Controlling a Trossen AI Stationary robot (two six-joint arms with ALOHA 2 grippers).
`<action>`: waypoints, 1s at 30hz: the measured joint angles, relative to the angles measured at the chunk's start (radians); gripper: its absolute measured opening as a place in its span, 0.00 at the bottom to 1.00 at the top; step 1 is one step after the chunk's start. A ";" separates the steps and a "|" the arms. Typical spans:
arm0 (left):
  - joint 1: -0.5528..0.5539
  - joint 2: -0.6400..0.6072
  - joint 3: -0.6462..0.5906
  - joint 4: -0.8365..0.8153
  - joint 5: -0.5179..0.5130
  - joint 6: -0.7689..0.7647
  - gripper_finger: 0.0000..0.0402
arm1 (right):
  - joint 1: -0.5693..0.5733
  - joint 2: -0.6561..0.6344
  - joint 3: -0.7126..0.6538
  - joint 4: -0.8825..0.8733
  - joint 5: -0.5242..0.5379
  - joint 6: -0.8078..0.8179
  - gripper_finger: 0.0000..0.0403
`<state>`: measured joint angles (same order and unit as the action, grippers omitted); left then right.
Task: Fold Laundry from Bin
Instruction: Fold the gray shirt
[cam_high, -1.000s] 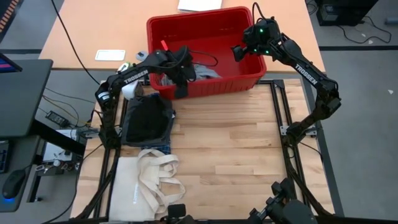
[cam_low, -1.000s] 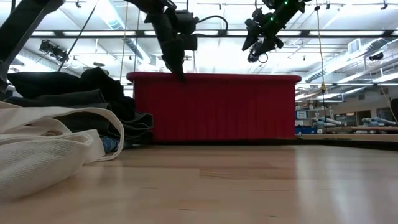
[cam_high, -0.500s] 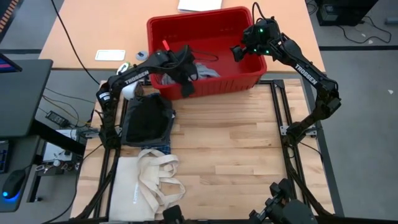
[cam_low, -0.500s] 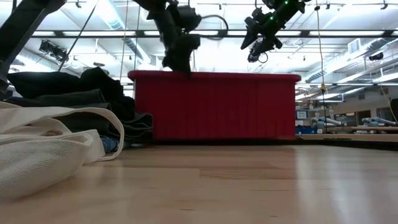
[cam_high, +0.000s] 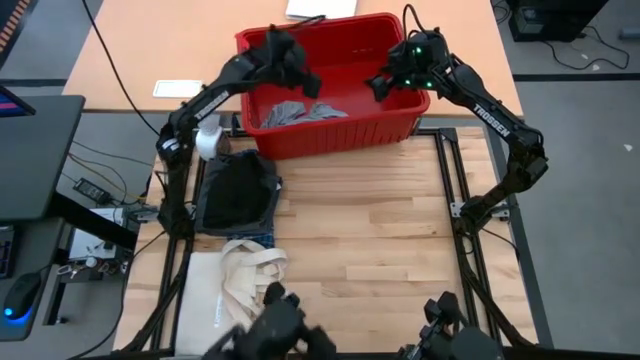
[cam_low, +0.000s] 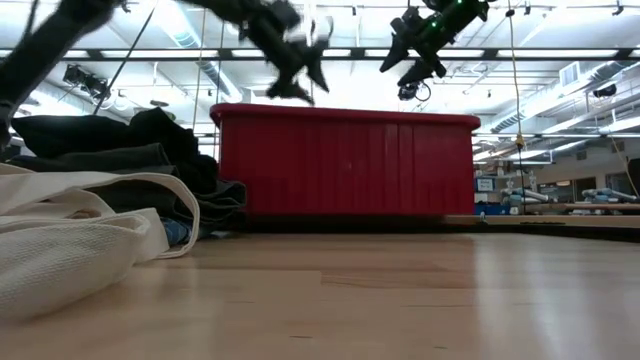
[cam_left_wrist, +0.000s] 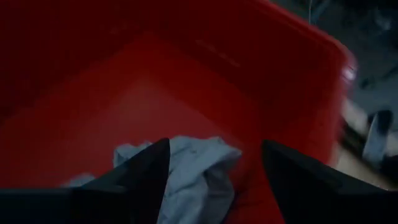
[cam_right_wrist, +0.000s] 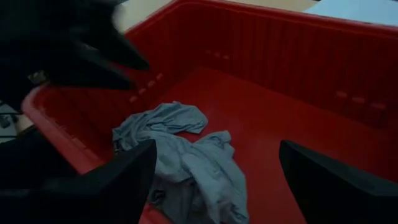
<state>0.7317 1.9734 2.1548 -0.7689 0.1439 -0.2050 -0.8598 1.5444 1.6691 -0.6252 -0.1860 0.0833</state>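
A pale wooden counter (cam_high: 370, 240) stands in a workshop under strip lights. At its far edge, the red bin (cam_high: 390, 125) holds crumpled light grey laundry (cam_high: 290, 110). Nearby lie a black garment (cam_high: 235, 192) and cream tote bag (cam_high: 235, 285). Left gripper (cam_high: 290, 60) and right gripper (cam_high: 385, 82) hover above the bin, jaws spread, empty.

Black arms (cam_high: 490, 105), white TROSSEN lettering, green light

Lighting the table (cam_high: 380, 250) evenly from above, casting only soft shadows. Glaring from ceiling strip lamps (cam_low: 180, 20) in the low view, silhouetting both arms against them. Smearing the left gripper (cam_low: 290, 55) with motion blur there. Dimming heavily in the left wrist view, blurring the red bin (cam_left_wrist: 205, 81) and grey laundry (cam_left_wrist: 193, 162). Softening the near fingers (cam_right_wrist: 323, 180) in the right wrist view.
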 joint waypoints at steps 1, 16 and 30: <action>0.023 0.023 0.000 -0.001 0.034 -0.049 0.63 | 0.007 0.000 0.000 0.000 -0.003 0.006 0.86; -0.001 0.302 0.000 -0.108 -0.070 0.081 0.57 | 0.102 0.000 0.000 0.003 0.012 0.016 0.86; -0.033 0.361 -0.002 -0.123 -0.157 0.267 0.13 | 0.142 0.000 0.000 0.003 0.009 0.028 0.86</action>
<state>0.6985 2.3344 2.1532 -0.8921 -0.0133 0.0623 -0.7181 1.5448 1.6691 -0.6227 -0.1772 0.1108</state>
